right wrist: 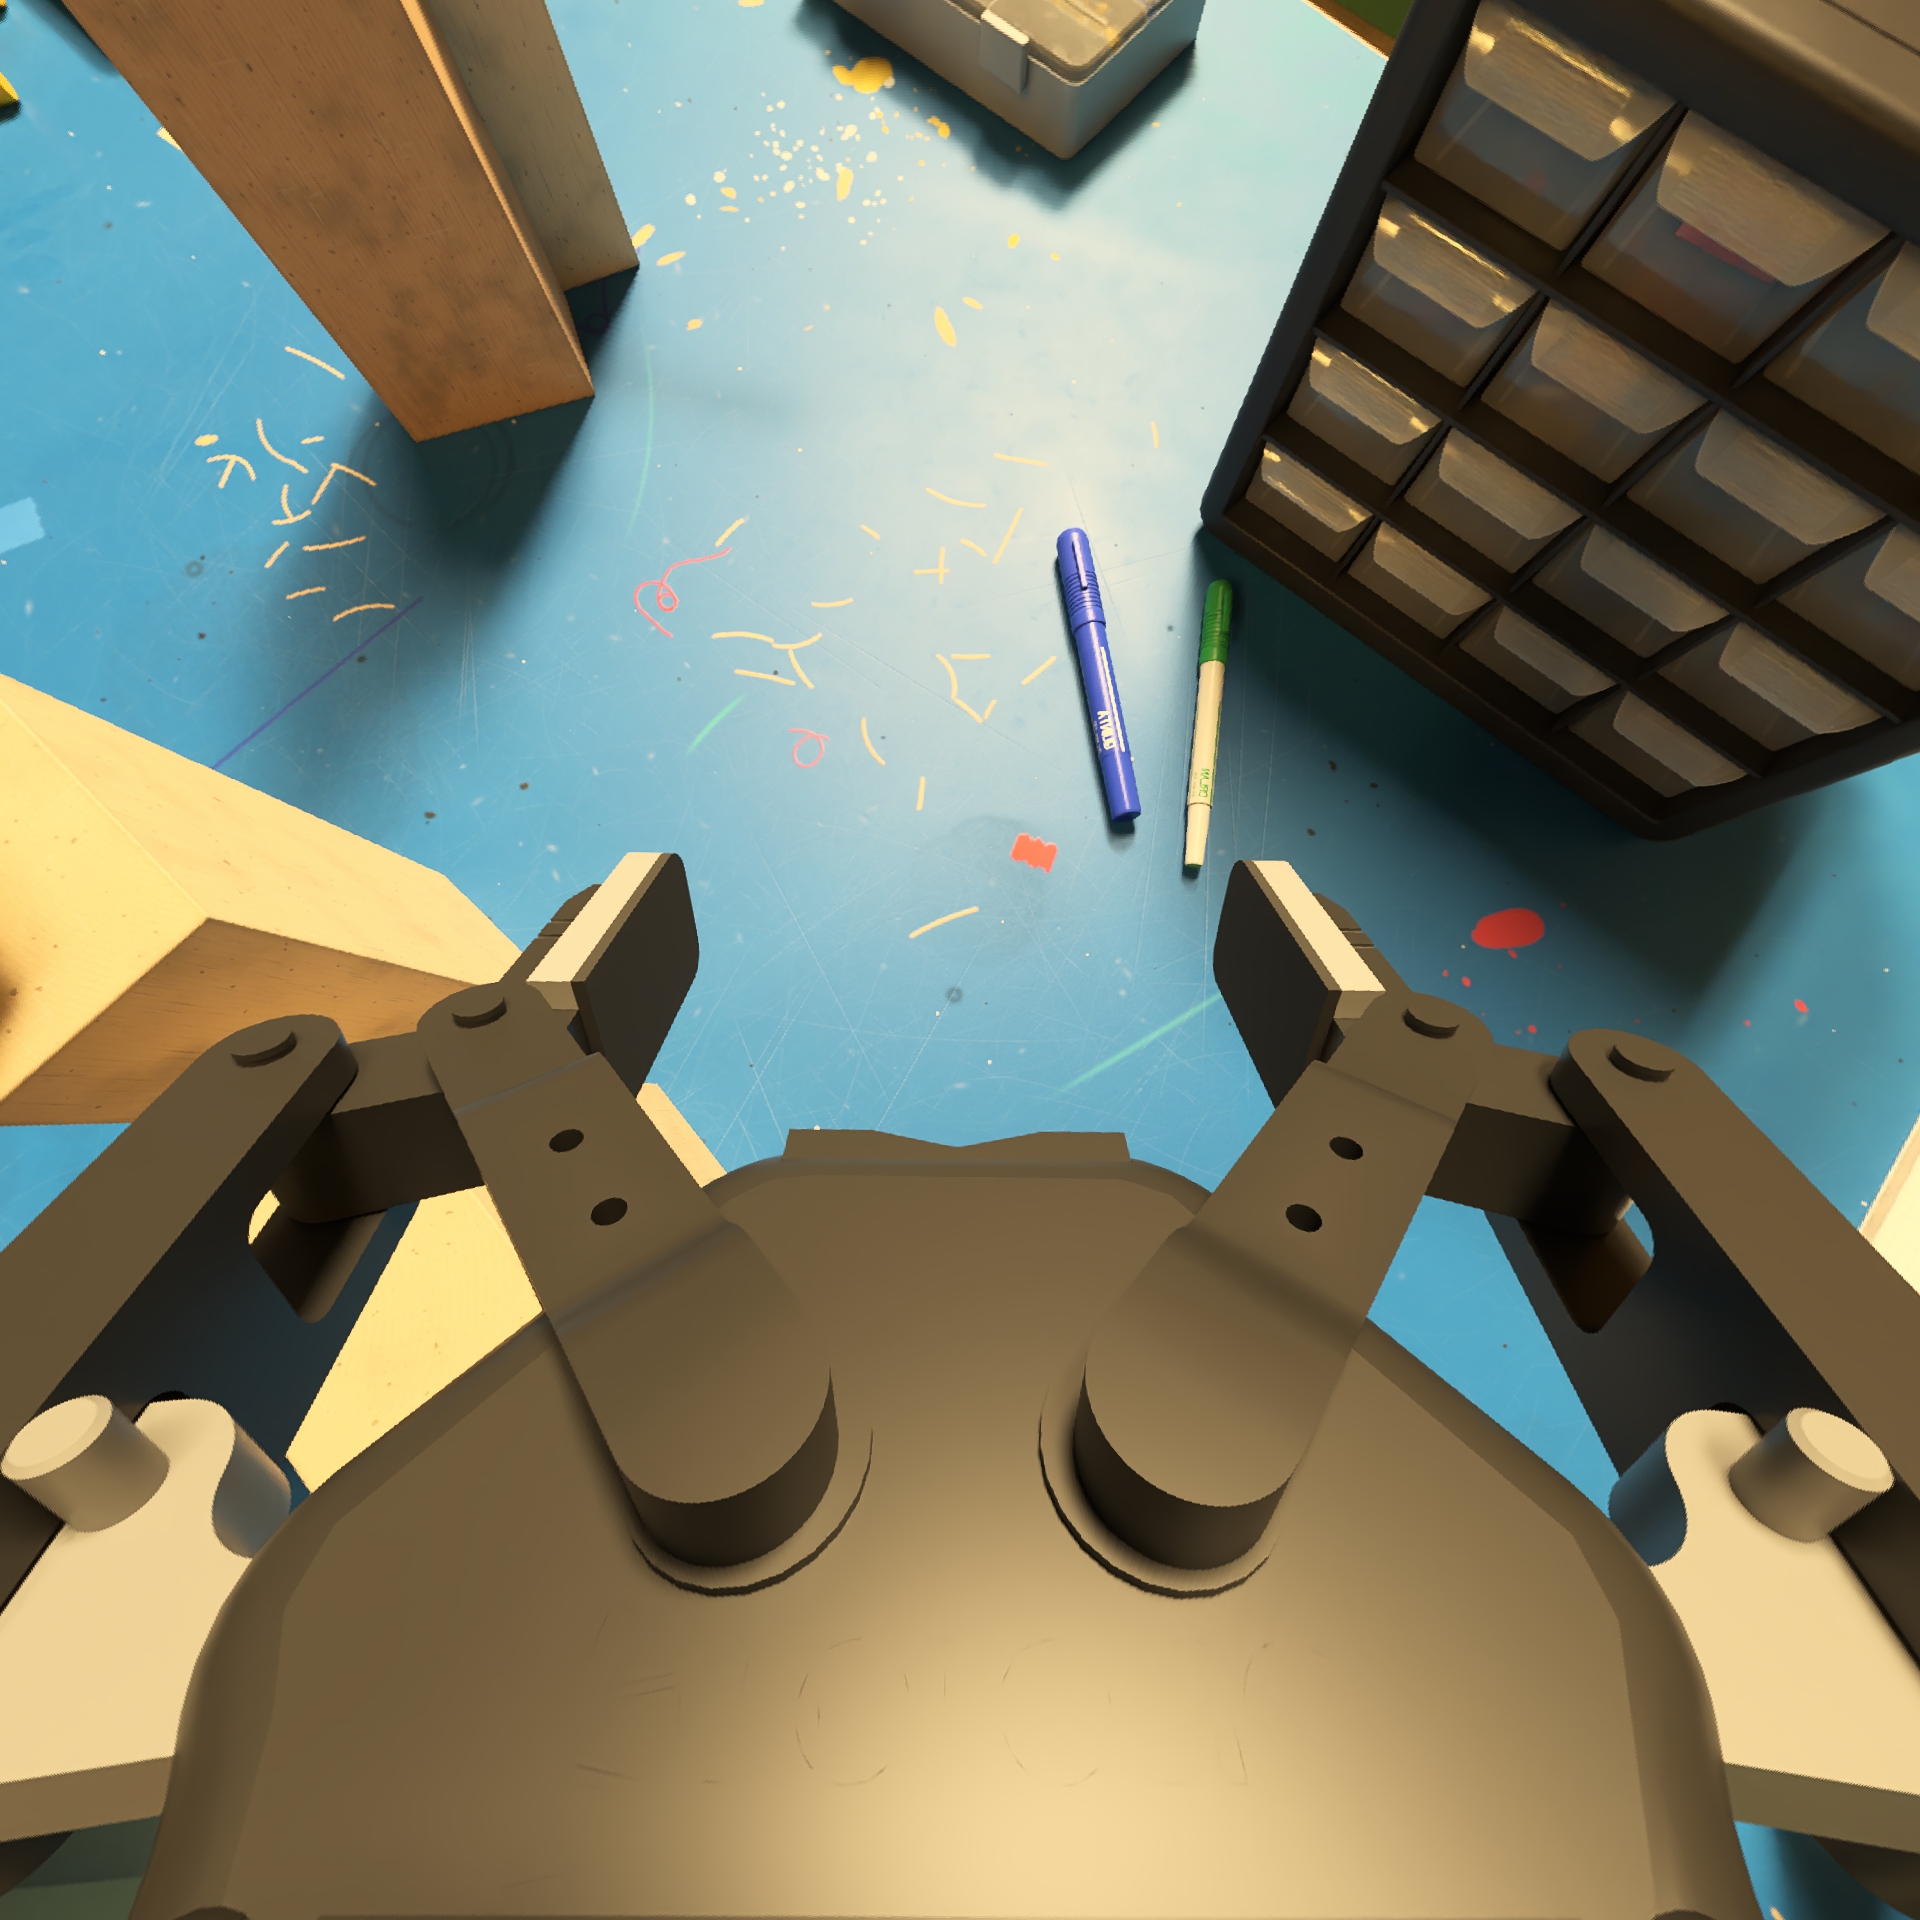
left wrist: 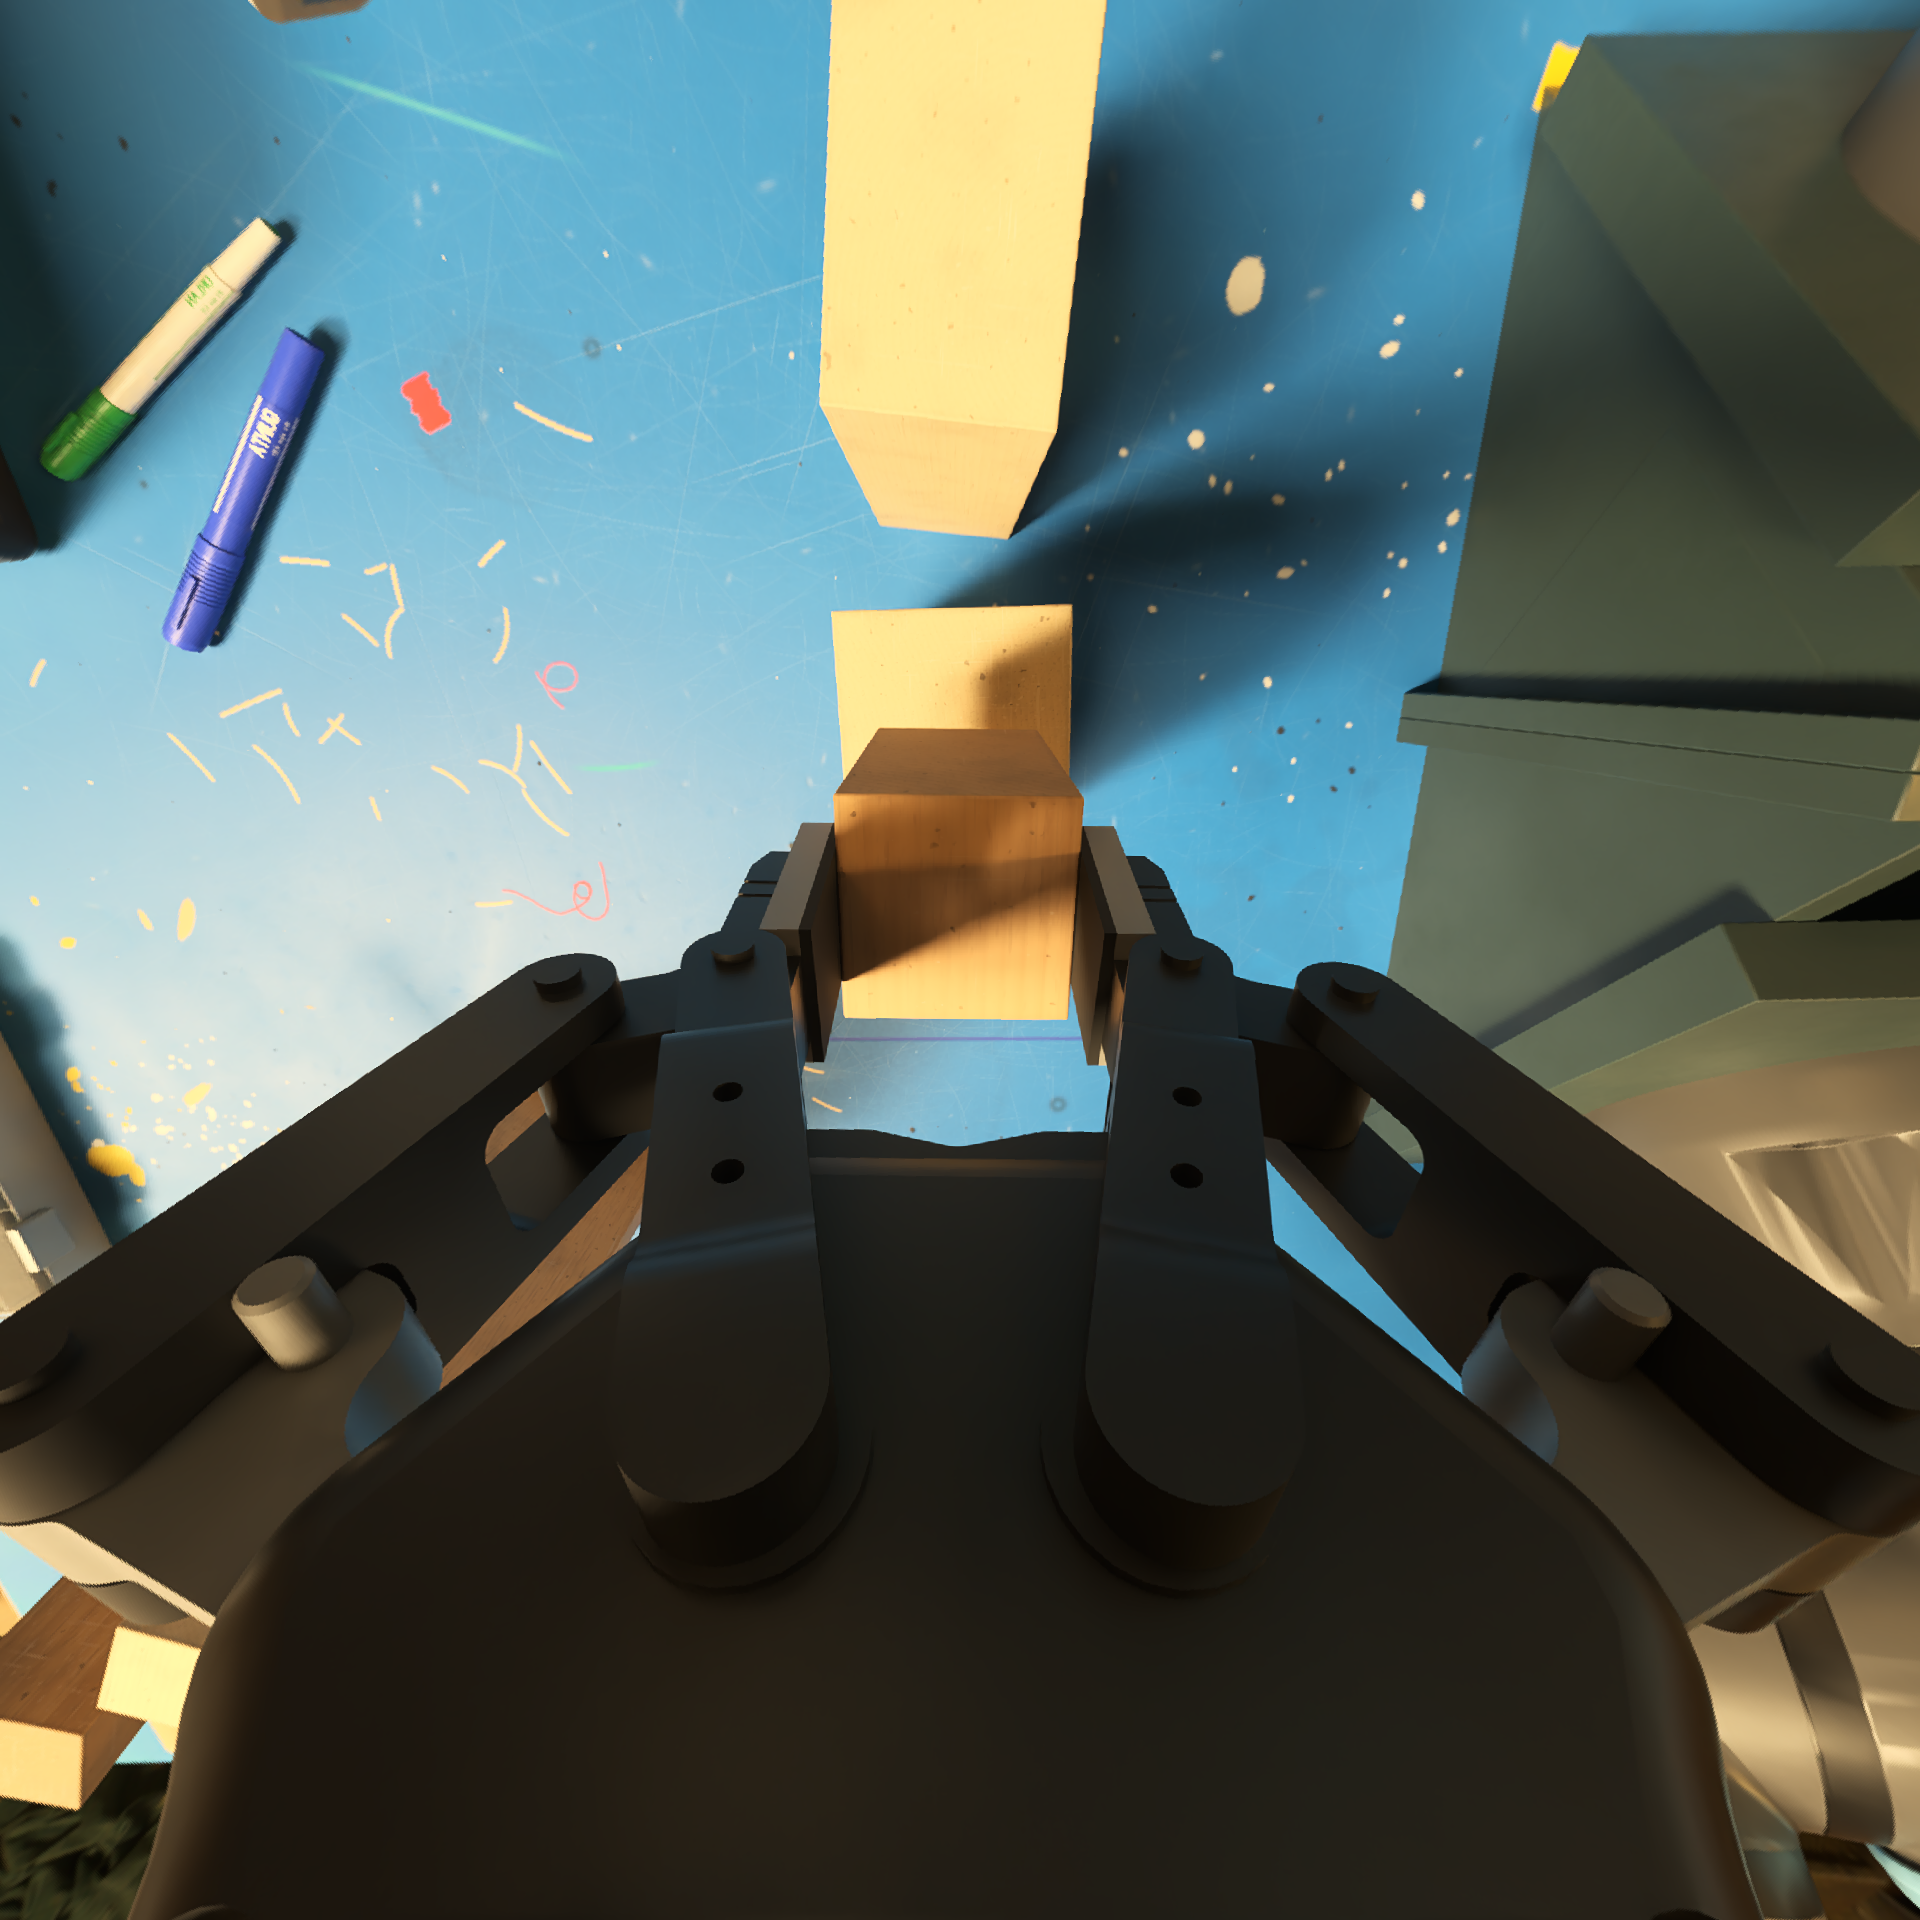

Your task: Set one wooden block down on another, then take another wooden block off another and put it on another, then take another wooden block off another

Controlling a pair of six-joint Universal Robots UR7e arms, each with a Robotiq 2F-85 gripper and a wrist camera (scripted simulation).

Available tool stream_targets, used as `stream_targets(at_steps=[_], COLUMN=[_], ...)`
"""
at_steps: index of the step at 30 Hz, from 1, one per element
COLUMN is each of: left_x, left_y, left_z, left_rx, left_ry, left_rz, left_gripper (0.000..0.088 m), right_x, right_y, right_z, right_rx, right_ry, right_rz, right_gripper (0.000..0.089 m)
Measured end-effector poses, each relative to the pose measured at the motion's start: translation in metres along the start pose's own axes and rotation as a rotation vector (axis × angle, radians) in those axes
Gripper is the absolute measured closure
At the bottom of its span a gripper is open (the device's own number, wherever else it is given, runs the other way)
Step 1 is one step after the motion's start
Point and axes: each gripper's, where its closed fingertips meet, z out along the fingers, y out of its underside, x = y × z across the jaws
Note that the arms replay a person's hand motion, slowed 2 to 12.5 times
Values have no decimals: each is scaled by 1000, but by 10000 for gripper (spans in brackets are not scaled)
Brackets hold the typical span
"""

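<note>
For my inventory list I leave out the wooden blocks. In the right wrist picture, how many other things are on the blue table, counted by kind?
Marker pens: 2 (blue marker pen; white marker pen with green cap)
Dark cabinet of small clear drawers: 1
Grey plastic box with a lid: 1
Total: 4

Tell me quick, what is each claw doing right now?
Left gripper: closed on a wooden block.
Right gripper: open, holding nothing, above the blue table.
</note>
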Motion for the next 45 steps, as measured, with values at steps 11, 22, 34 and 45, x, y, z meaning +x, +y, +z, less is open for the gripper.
stream_targets(at_steps=[11, 22, 34, 45], left_x=[0, -4, -81, -210], left_y=[4, 2, 46, 165], left_z=[21, 13, -83, -142], left_rx=[-69, -51, 69, 67], left_ry=[-9, -26, -252, -534], left_rz=[-3, -64, -225, -627], left_gripper=[508, 151, 84, 82], right_x=[0, 0, 0, 0], right_y=[0, 0, 0, 0], right_z=[0, 0, 0, 0], right_rx=[0, 0, 0, 0], right_ry=[0, 0, -1, 0], right_rz=[0, 0, 0, 0], right_gripper=[39, 39, 39, 39])
